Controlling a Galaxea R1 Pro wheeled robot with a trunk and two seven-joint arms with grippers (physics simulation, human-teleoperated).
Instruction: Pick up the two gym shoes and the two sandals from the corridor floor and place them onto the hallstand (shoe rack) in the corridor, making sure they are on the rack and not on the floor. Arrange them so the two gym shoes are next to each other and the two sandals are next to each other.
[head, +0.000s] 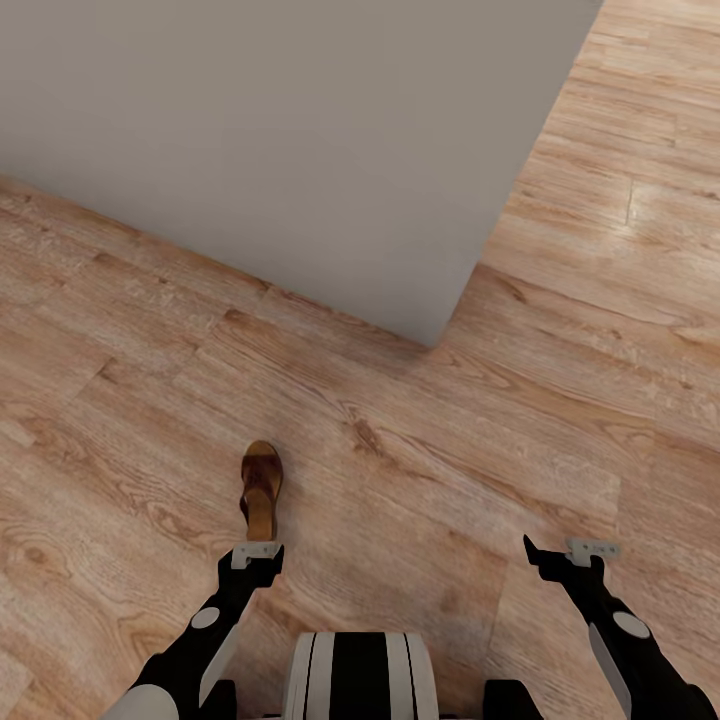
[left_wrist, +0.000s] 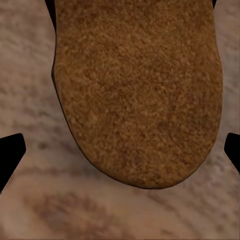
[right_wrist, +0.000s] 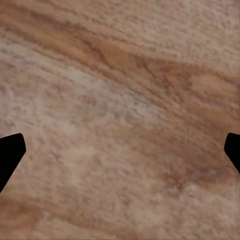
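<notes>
Sandal lies alone on the corridor floor, left of centre and in the lower half of the head view, its length running roughly up the frame with the maroon-brown strap across its upper part and the bare tan footbed toward the robot. Just below it in that frame sits the left gripper, its pale bracket and dark body nearly meeting the sandal's near end; from this angle I cannot tell whether they touch. The right gripper is at the lower right, over bare planks and well apart from the sandal. A grey wall block takes up the upper left and centre of the head view, its corner jutting down to mid-frame, with more floor at the upper right. The robot's striped trunk shows at the bottom centre.

The left wrist view gives what the head view cannot: the sandal's grainy tan footbed seen close, its rounded end reaching down into the middle of the frame, with the two dark fingertips at the far left and right edges, spread wide and clear of it, so the gripper is released and holding nothing. The right wrist view shows wood grain between fingertips equally far apart, likewise released.
</notes>
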